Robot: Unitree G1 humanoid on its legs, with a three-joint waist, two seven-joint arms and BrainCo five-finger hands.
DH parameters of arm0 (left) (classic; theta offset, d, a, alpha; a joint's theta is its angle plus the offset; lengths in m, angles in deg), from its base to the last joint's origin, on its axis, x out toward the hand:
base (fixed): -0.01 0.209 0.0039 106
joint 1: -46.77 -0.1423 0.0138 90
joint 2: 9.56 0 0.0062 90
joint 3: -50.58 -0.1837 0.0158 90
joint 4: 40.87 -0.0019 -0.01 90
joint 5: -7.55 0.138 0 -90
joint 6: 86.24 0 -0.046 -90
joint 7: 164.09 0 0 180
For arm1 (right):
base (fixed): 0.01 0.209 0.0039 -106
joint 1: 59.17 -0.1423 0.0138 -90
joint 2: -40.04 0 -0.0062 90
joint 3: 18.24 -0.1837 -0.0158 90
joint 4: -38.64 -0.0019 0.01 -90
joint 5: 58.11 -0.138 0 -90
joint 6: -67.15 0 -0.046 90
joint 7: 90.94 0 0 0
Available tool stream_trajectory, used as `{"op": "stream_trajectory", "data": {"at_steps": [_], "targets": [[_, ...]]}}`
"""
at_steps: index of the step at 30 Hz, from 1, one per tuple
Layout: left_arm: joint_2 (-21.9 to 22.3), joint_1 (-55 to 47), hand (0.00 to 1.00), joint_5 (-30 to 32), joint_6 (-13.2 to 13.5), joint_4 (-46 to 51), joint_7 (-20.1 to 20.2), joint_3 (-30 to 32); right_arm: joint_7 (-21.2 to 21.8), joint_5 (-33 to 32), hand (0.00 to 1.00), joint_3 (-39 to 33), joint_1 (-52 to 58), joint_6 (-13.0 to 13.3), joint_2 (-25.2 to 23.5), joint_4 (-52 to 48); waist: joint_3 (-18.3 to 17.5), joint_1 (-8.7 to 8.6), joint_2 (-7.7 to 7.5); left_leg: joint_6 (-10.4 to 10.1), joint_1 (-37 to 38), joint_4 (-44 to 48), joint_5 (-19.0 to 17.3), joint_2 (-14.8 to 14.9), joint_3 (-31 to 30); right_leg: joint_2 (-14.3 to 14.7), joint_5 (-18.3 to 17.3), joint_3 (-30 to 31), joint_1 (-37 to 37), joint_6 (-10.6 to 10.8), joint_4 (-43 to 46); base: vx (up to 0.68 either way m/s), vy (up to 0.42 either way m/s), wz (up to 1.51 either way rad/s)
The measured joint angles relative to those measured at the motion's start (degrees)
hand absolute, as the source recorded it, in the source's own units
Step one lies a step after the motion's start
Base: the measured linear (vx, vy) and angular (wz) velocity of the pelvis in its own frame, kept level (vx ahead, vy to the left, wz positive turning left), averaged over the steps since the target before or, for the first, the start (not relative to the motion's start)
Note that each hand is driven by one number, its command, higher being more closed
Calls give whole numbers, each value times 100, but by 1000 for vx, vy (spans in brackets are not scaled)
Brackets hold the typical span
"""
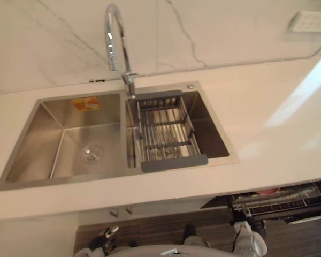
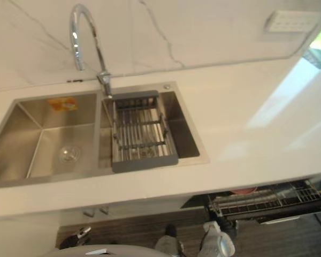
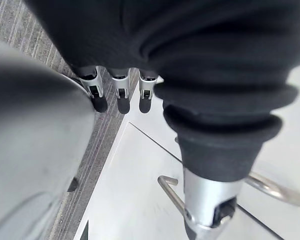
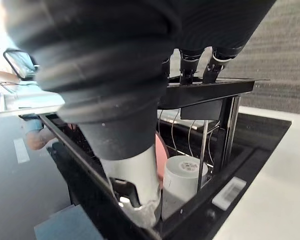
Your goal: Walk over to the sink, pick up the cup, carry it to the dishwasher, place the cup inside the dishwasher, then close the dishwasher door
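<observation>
A white cup (image 4: pixel 182 177) stands upside down in the dishwasher's wire rack (image 4: pixel 205 145), with a pink dish (image 4: pixel 161 150) right behind it. My right hand (image 4: pixel 190 65) hangs open just above that rack, fingers straight and apart from the cup. From the head, the pulled-out rack (image 1: pixel 289 201) shows under the counter at the lower right, with my right hand (image 1: pixel 250 241) in front of it. My left hand (image 3: pixel 120 95) hangs open and idle over the floor at the lower left (image 1: pixel 104 239).
A steel double sink (image 1: pixel 59 115) with a curved tap (image 1: pixel 115 37) is set in the white counter (image 1: pixel 267 123). A drain rack (image 1: pixel 166 131) spans its right basin. White cabinet fronts with metal handles (image 3: pixel 275 187) are beside my left hand.
</observation>
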Motion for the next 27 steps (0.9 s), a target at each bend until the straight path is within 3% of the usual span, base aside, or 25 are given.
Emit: {"op": "stream_trajectory", "data": {"at_steps": [3,8,10,15,20,22,25,27], "targets": [[22,-2,0,-9,86,83,119,-110,61,-497,0,-108,-478,122,220,14,116,-5,213,-56,-251,-6,98,-56,-292,-93,-58,-250,-73,0,57,-100,-27,55],[114,-18,0,-22,188,56,187,-213,742,-1279,0,-276,-865,383,371,24,472,-45,598,-151,-657,-12,200,-43,-411,-107,-24,-376,-383,-54,125,-128,-39,25],[235,-19,0,-63,236,-24,202,-212,1082,-1645,0,-301,-1086,521,378,24,689,-81,839,-191,-842,-29,218,38,-418,-72,-14,-483,-485,-67,118,-109,-74,28],[360,-35,0,-74,289,-85,279,-211,1677,-2272,0,-292,-1293,529,400,25,894,-72,1083,-350,-909,-175,195,179,-404,58,-16,-527,-559,-70,116,-67,-77,13],[358,-33,0,-124,367,-144,369,-207,2213,-2829,0,-277,-1350,179,403,25,910,-19,1140,-435,-1097,-217,-71,300,-337,188,-19,-546,-701,-73,53,-50,-74,13],[354,-28,0,-123,423,-163,401,-203,2281,-2828,0,-259,-1355,133,431,26,948,-23,1083,-260,-1140,44,-122,285,-105,128,-35,-528,-730,-101,-18,-22,-5,2],[379,-43,0,-122,432,-328,476,-210,2307,-2756,0,-136,-1372,-100,527,32,875,31,1229,-72,-1272,447,-86,490,120,313,-10,-499,-721,-123,52,-18,-21,-26],[319,-12,0,-179,421,-365,468,-216,2408,-2462,0,-152,-1275,-153,540,86,977,-81,1120,-152,-1060,176,35,500,156,283,-216,-288,-632,-418,315,84,-60,40]]}}
